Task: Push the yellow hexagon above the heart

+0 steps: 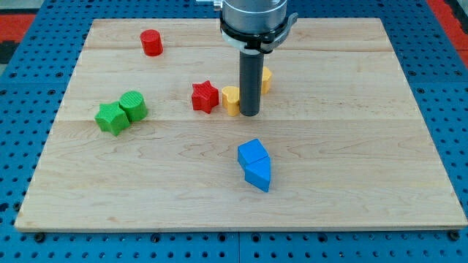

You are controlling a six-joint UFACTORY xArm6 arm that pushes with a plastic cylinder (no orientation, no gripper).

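Observation:
My tip [250, 114] rests on the wooden board [351, 146] near its middle. A yellow block, which looks like the heart [230, 101], sits right against the rod's left side and is partly hidden by it. Another yellow block, seemingly the hexagon [266, 79], pokes out from behind the rod on its right, a little higher in the view. Most of it is hidden by the rod. Both yellow blocks are close to or touching the rod.
A red star [205, 96] lies just left of the heart. A red cylinder [151, 43] stands at the top left. A green star [111, 118] and a green round block [134, 106] touch at the left. Two blue blocks [254, 153] [259, 175] sit together below my tip.

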